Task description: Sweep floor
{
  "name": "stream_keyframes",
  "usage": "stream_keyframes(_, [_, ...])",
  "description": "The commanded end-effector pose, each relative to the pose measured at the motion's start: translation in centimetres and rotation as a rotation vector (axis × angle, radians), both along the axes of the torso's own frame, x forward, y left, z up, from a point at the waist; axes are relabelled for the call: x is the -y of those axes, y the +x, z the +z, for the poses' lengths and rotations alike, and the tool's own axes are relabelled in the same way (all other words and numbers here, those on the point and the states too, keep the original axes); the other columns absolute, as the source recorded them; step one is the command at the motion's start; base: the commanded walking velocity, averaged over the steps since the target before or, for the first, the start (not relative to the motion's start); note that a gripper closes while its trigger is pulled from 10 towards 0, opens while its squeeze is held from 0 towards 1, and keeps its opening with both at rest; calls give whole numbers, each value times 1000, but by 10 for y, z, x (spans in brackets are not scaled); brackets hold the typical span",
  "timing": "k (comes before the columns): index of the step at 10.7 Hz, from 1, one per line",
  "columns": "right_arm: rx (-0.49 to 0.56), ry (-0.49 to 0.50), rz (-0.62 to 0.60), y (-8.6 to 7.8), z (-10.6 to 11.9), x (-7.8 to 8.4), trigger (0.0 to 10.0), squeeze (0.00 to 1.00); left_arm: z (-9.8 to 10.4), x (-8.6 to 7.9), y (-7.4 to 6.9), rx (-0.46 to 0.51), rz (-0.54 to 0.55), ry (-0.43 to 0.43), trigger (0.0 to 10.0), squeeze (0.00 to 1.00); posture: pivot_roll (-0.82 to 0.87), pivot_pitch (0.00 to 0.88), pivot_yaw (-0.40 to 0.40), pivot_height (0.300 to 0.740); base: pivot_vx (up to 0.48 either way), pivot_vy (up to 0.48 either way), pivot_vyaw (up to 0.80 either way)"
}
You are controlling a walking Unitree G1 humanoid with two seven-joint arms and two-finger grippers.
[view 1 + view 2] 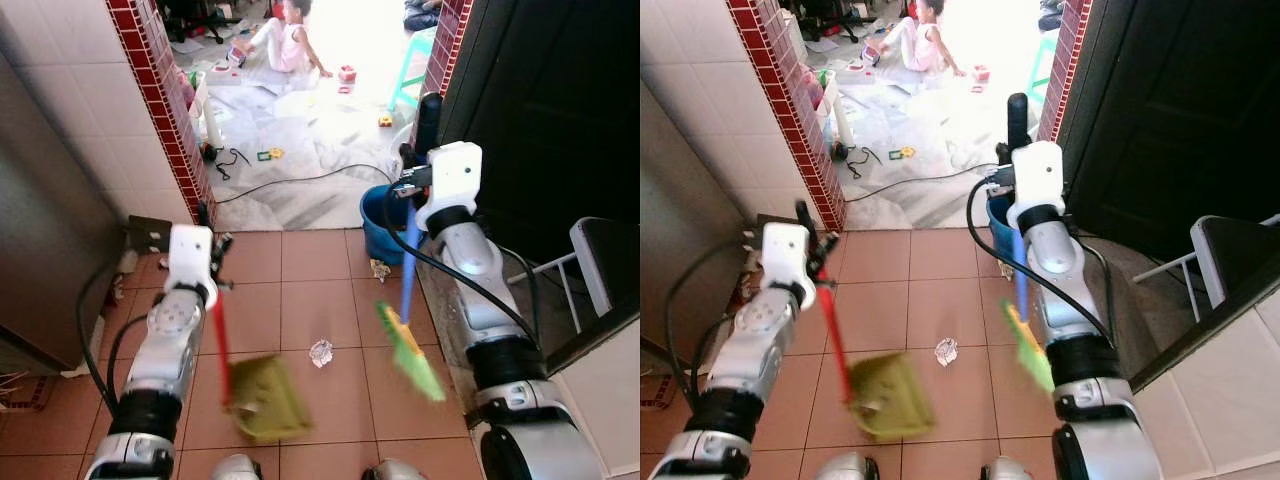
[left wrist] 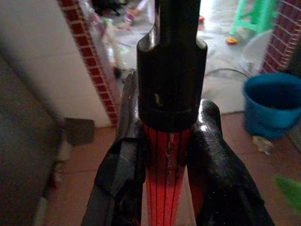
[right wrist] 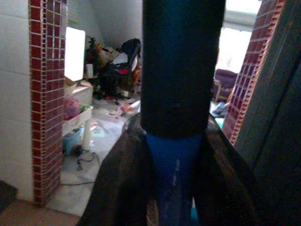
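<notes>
We see the left end effector (image 2: 167, 155) pinching the red-handled dustpan (image 1: 268, 400); the right end effector (image 3: 175, 160) pinching the blue-handled broom (image 1: 410, 352) — between them, a crumpled scrap (image 1: 320, 352) lies mid-floor (image 1: 300, 300); a blue bucket (image 1: 378, 225) stands at the floor's far edge.

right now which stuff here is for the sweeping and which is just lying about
For the job:
- left hand gripping the red-handled dustpan
- right hand gripping the blue-handled broom
- crumpled paper scrap on the tiles
- second scrap by the bucket

Lying about:
- blue bucket
- black cable
- green stool
- toys near a seated person
</notes>
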State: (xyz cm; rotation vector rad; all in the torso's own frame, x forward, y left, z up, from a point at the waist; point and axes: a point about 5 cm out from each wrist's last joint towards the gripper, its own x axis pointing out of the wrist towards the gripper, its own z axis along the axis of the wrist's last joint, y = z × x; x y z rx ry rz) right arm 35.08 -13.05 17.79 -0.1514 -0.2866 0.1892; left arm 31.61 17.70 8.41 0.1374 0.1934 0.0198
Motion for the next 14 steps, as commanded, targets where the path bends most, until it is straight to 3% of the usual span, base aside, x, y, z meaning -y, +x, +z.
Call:
stream_keyframes(1, [74, 26, 88, 1, 14, -12, 10000, 0, 12, -3, 8, 67, 54, 15, 10000, 0, -35, 2, 24, 740, 0, 0, 0])
stream_keyframes(3, [80, 23, 183, 0, 8, -27, 10000, 0, 14, 12, 16, 116, 43, -13, 10000, 0, -33, 14, 22, 740, 0, 0, 0])
stream_keyframes(6, [135, -102, 322, 4, 11, -51, 10000, 0, 9, 39, 22, 127, -36, 7, 10000, 0, -24, 40, 20, 740, 0, 0, 0])
stream_keyframes(8, [147, -150, 360, 5, 7, -62, 10000, 0, 8, 43, 20, 150, -54, 4, 10000, 0, 2, 65, 9, 740, 0, 0, 0])
stream_keyframes(10, [155, -123, 377, 4, 5, -74, 10000, 0, 11, 47, 14, 212, -96, 0, 10000, 0, 25, 101, 7, 740, 0, 0, 0])
stream_keyframes(12, [103, -14, 353, -1, -9, -88, 10000, 0, 11, 44, 7, 226, -86, -13, 10000, 0, 35, 141, 21, 740, 0, 0, 0])
stream_keyframes(13, [42, 75, 381, -7, -19, -100, 10000, 0, 8, 42, 3, 215, -88, -21, 10000, 0, 41, 150, 28, 740, 0, 0, 0])
stream_keyframes(14, [10, 103, 449, -14, -26, -108, 10000, 0, 7, 41, 3, 205, -92, -20, 10000, 0, 43, 157, 29, 740, 0, 0, 0])
